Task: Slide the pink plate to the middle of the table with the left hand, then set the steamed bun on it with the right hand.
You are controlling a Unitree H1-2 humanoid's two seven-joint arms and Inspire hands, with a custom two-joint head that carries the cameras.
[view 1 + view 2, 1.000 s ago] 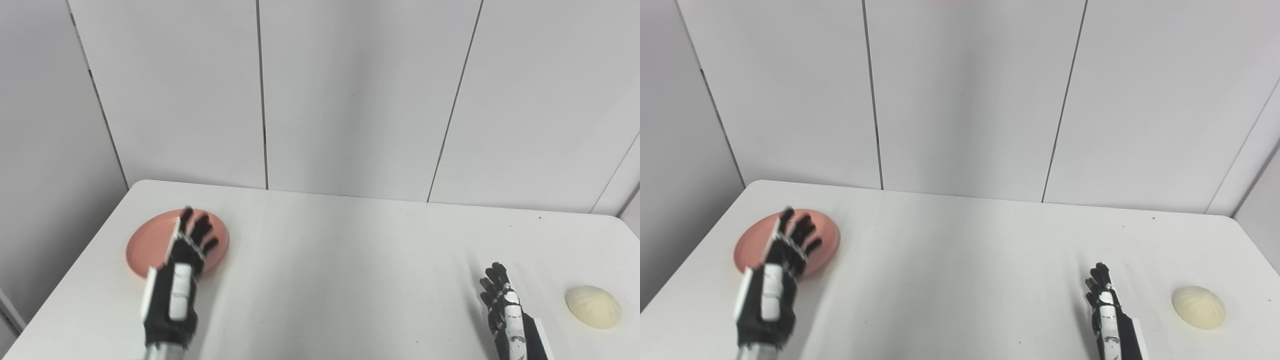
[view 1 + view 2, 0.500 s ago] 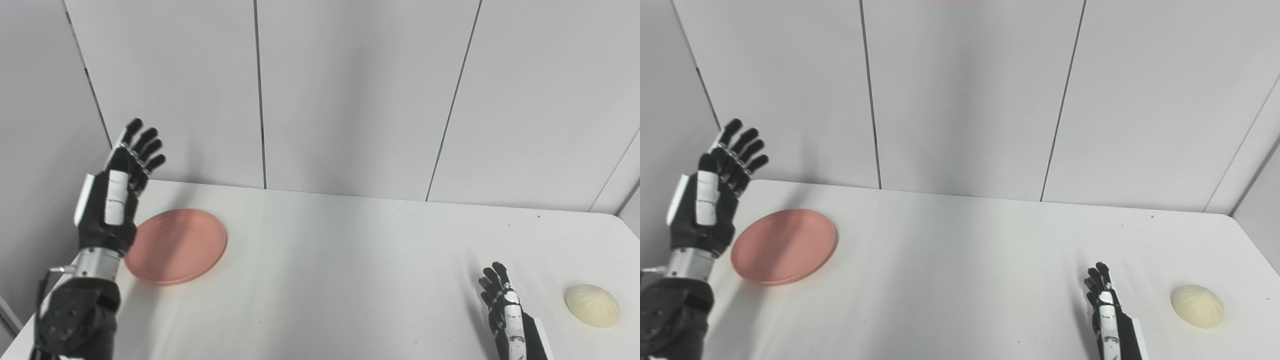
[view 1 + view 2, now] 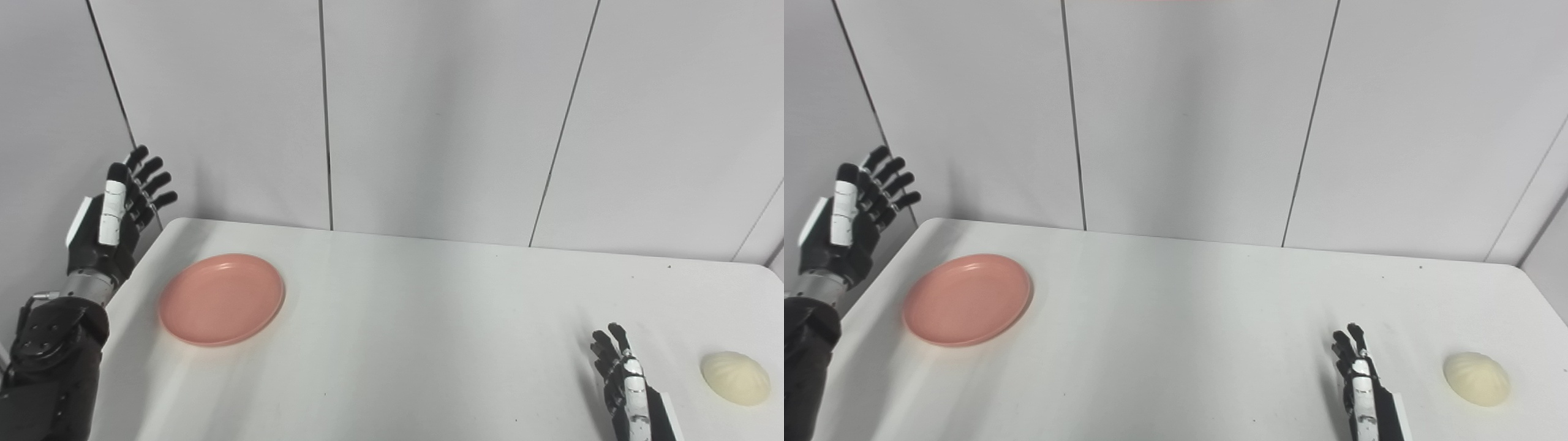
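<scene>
A pink plate (image 3: pixel 222 299) lies flat near the left side of the white table (image 3: pixel 429 318). My left hand (image 3: pixel 116 217) is raised above and left of the plate, beyond the table's left edge, open with fingers spread and touching nothing. The pale, ridged steamed bun (image 3: pixel 735 378) rests near the table's front right. Left of the bun, near the front edge, my right hand (image 3: pixel 621 383) stands edge-on, fingers extended and apart from the bun, holding nothing.
Grey wall panels (image 3: pixel 429 116) stand right behind the table's far edge. A side wall panel (image 3: pixel 49 122) is close to the table's left edge, next to the raised left hand.
My left hand rose from over the plate and swung up and to the left, off the table's side. The plate and bun stayed put. The right hand has barely moved. The camera shifted slightly.
</scene>
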